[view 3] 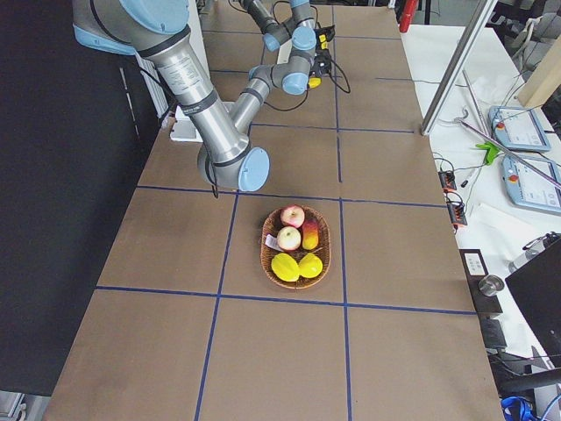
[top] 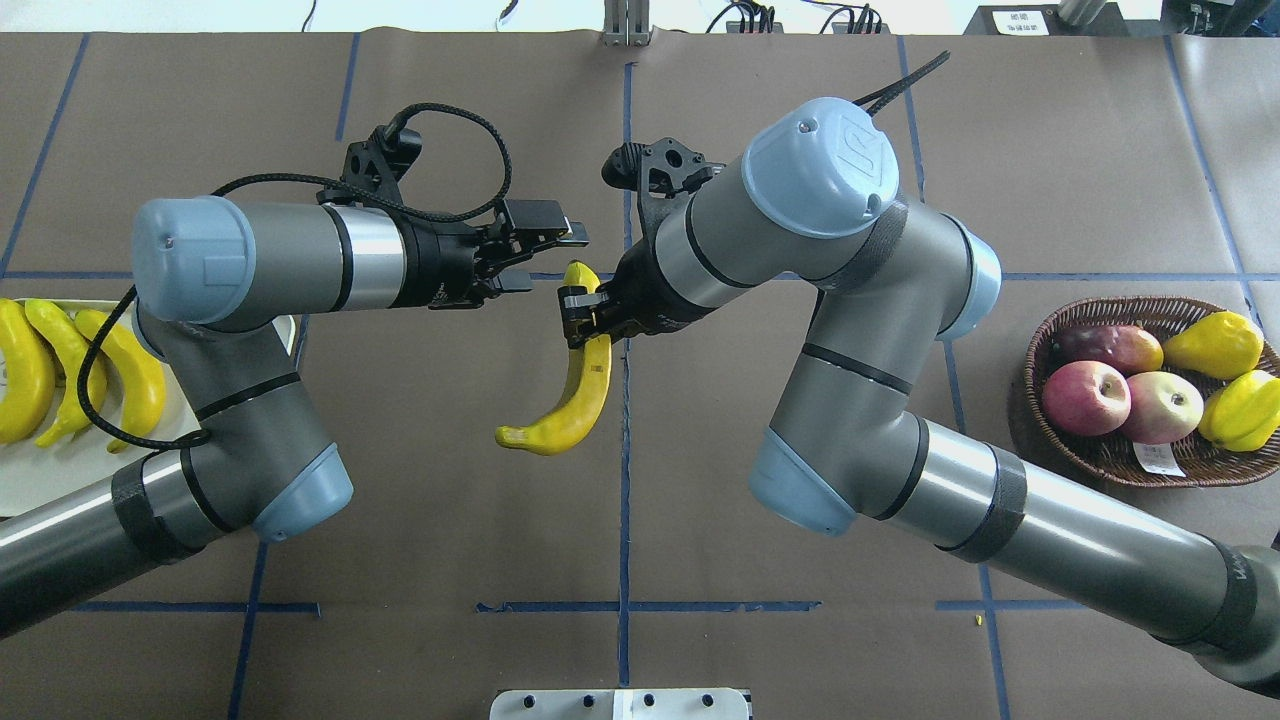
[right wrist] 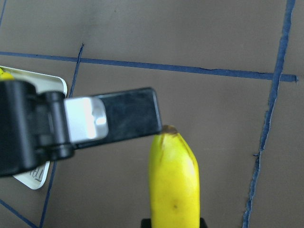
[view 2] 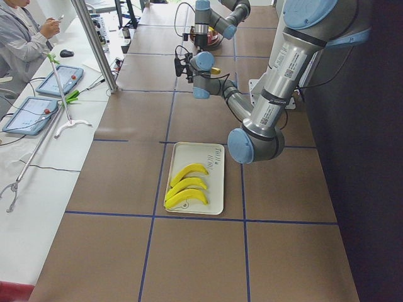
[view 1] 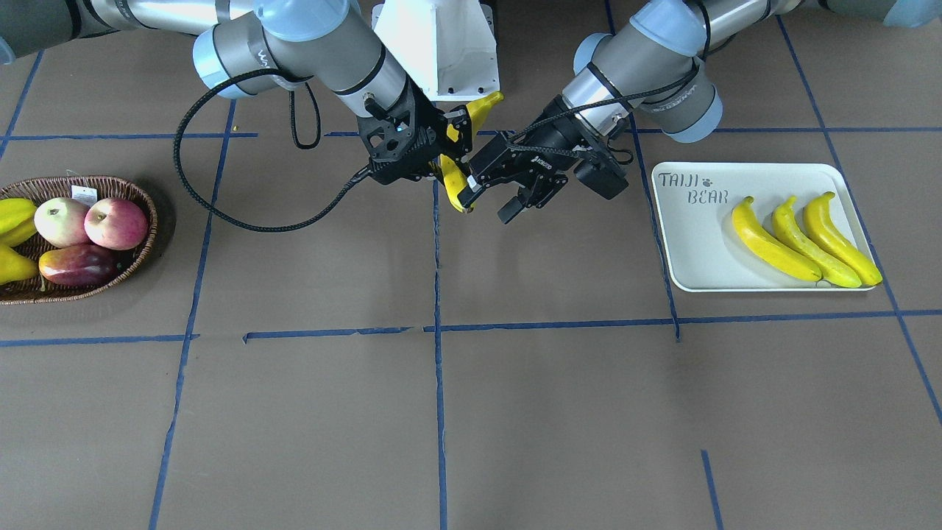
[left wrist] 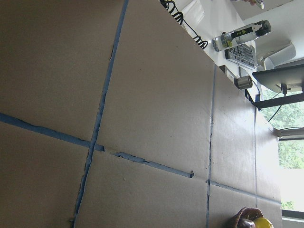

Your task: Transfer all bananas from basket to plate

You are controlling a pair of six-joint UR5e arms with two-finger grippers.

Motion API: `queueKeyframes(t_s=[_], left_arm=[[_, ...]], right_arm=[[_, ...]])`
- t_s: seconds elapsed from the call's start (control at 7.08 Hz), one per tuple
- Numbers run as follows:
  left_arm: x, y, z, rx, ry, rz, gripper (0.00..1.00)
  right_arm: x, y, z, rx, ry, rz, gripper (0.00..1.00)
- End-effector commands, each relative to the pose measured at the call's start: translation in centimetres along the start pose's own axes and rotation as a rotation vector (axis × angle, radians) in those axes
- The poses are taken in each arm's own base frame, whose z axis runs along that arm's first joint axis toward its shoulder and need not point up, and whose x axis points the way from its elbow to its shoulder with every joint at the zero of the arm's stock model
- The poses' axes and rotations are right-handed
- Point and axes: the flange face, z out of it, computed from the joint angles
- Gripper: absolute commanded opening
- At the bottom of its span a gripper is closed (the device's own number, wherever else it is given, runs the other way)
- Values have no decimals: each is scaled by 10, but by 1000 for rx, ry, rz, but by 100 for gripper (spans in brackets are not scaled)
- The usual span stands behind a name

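Note:
My right gripper [top: 585,312] is shut on a yellow banana [top: 573,385] and holds it above the table's middle; it also shows in the front view [view 1: 450,143]. My left gripper [top: 545,258] is open right beside the banana's lower tip. In the right wrist view one of its fingers [right wrist: 128,114] sits against the tip of the banana [right wrist: 174,180]. Three bananas [view 1: 806,243] lie side by side on the pale plate [view 1: 692,243]. The wicker basket [view 1: 141,200] holds no banana that I can see.
The basket [top: 1120,465] holds two red-pink apples [top: 1087,396], a dark red fruit [top: 1105,347] and yellow-green fruit [top: 1215,343]. The white robot base [view 1: 438,51] stands behind the grippers. Blue tape lines cross the brown table.

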Motion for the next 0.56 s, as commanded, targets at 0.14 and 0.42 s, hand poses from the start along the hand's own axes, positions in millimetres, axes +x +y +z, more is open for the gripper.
queueKeyframes(t_s=[0.14, 0.42], left_arm=[[3, 11, 5, -21, 6, 3, 92], [12, 16, 8, -42, 19, 12, 92]], right_arm=[[-3, 0, 0, 1, -4, -16, 0], [-3, 0, 0, 2, -5, -19, 0]])
